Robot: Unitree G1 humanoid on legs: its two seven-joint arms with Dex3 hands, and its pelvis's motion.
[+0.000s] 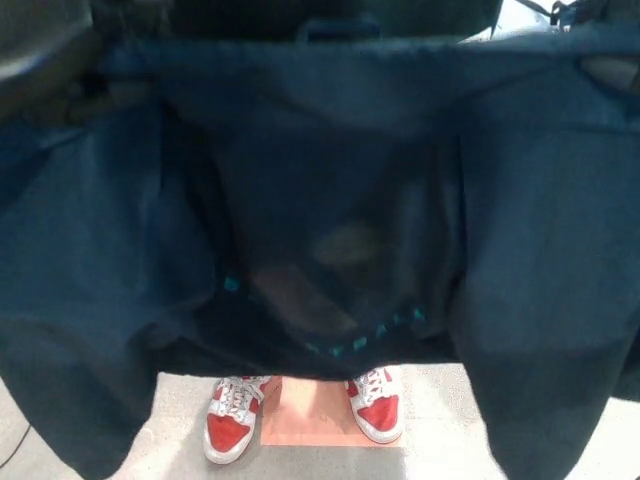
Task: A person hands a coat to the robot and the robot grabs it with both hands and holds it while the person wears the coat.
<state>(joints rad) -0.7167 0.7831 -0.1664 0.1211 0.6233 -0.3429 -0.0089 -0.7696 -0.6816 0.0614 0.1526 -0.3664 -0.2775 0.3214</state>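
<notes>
A dark navy coat (330, 200) hangs spread across almost the whole head view, its collar edge stretched along the top with a small hanging loop (338, 28) in the middle. My left hand (55, 75) is a blurred dark shape at the top left, closed on the coat's upper corner. At the top right edge, my right hand (612, 72) grips the other corner and is mostly covered by cloth. A person stands just behind the coat. Only the person's dark torso (300, 10) and red-and-white shoes (232, 420) show.
A pale orange patch (310, 425) lies on the light floor between the person's shoes. A thin black cable (12, 450) runs at the bottom left. A white surface with dark cloth (560, 12) shows at the top right.
</notes>
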